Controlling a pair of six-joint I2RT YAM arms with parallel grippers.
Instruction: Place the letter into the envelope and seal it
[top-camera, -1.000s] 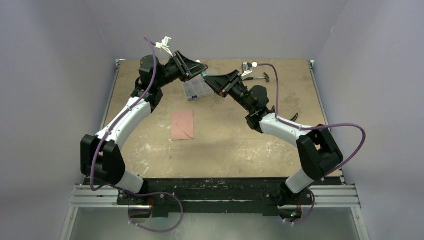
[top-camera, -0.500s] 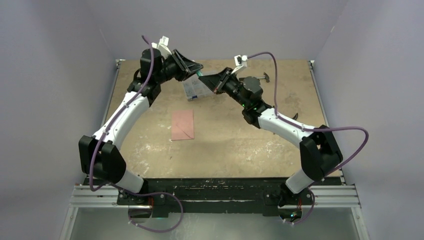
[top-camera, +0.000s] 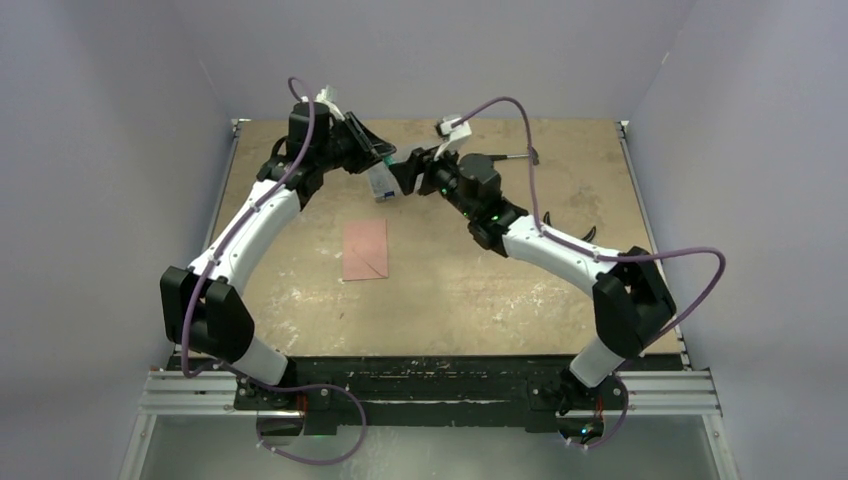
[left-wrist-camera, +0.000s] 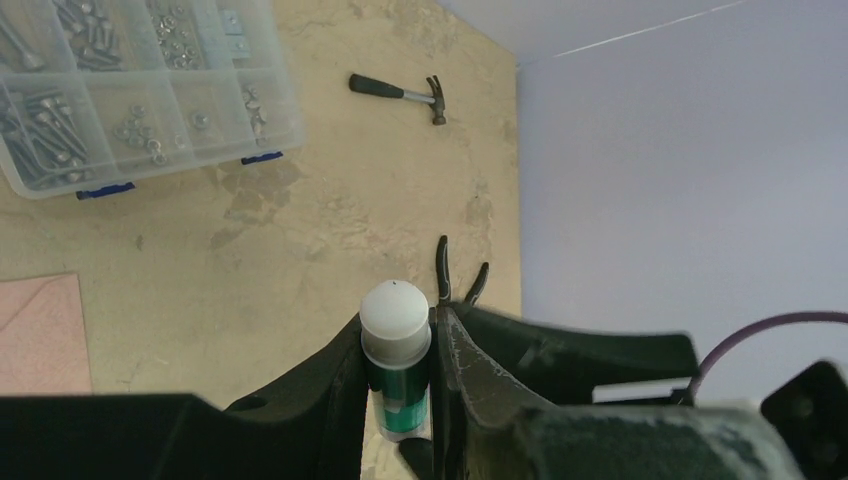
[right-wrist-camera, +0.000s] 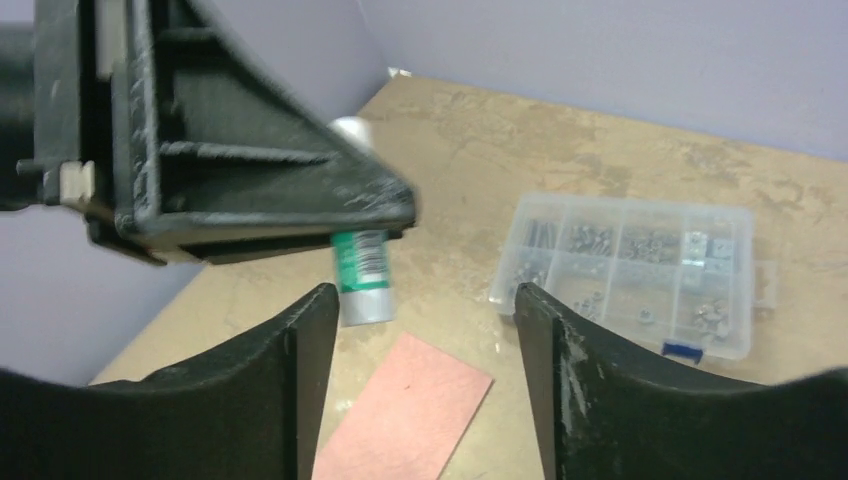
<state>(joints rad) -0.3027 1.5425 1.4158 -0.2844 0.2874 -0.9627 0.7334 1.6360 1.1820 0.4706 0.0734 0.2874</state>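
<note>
Left gripper (left-wrist-camera: 398, 385) clamps glue stick (left-wrist-camera: 396, 325); right gripper (right-wrist-camera: 422, 300) open.

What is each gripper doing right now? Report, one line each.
The left gripper: closed, holding the green glue stick.
The right gripper: open, holding nothing.

2 robot arms are pictured reaching over the far half of a tan worktop (top-camera: 450, 290). The left end effector (top-camera: 385, 157) and the right end effector (top-camera: 406, 172) are seen tip to tip, whether touching cannot be told. A clear compartment box (top-camera: 379, 184) is partly hidden beneath them. The envelope (top-camera: 364, 250) is seen lying flat near the middle, well apart from both. A hammer (top-camera: 522, 156) is glimpsed behind the right arm.
</note>
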